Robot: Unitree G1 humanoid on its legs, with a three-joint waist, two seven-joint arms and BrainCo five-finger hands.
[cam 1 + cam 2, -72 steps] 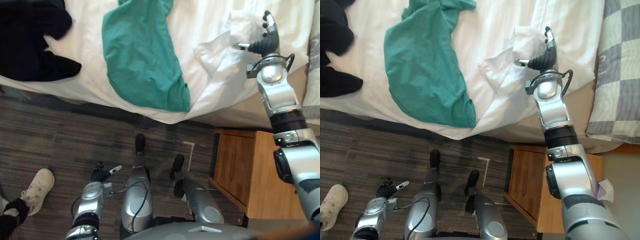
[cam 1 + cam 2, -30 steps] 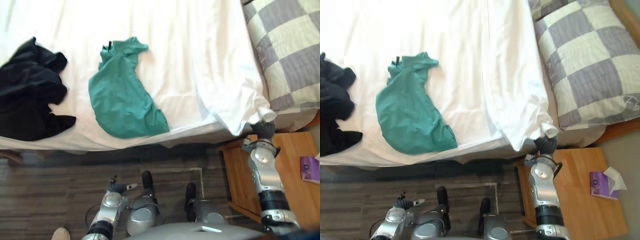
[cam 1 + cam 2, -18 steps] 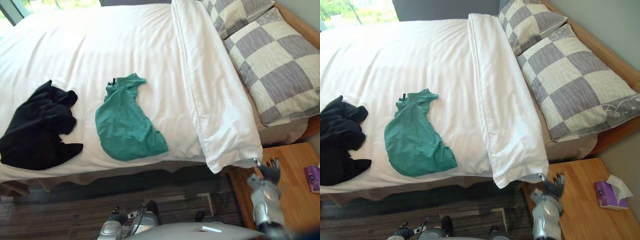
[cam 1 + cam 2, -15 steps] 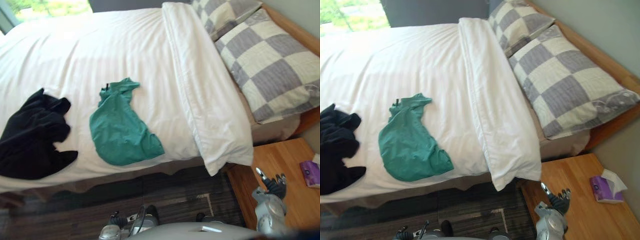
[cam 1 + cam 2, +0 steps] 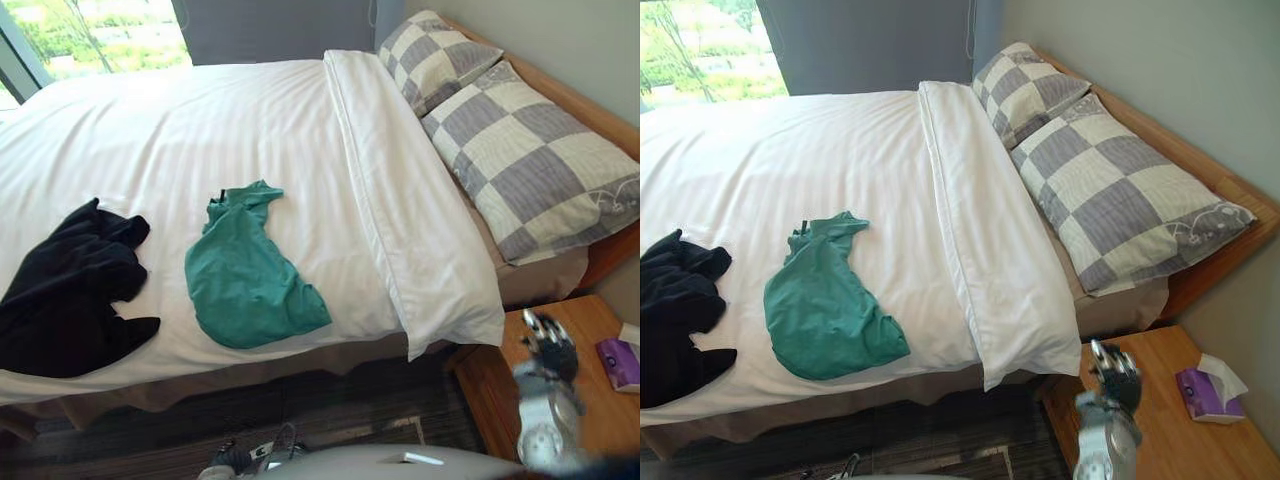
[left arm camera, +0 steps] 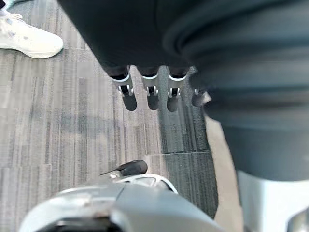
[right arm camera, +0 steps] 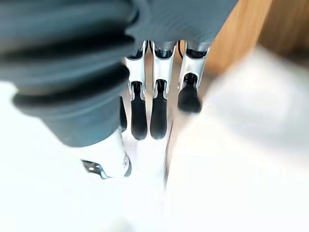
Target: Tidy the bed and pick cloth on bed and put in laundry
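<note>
Left eye view: a bed (image 5: 150, 140) under a white cover is being shown. A green cloth (image 5: 250, 285) is being seen spread flat close to its near edge. A black cloth (image 5: 70, 290) is being seen crumpled near it, apart from it, toward the robot's left. Two checked pillows (image 5: 530, 170) are being seen at the head of the bed, to the right. The right hand (image 5: 550, 345) is being held above a wooden nightstand (image 5: 590, 420) with its fingers up and spread, nothing in them. A purple tissue pack (image 5: 620, 362) is being seen near it on the nightstand.

Right eye view: the same layout is being shown, with both cloths lying well apart from that hand.

Left wrist view: the left hand (image 6: 149, 86) is being held over a grey striped floor (image 6: 63, 121), its fingers relaxed and empty. A person's white shoe (image 6: 29, 38) is being seen on that floor.

Right wrist view: the right hand's fingers (image 7: 159, 111) are being held straight and side by side, gripping nothing. A blurred white surface is being seen under them, with wood beyond.
</note>
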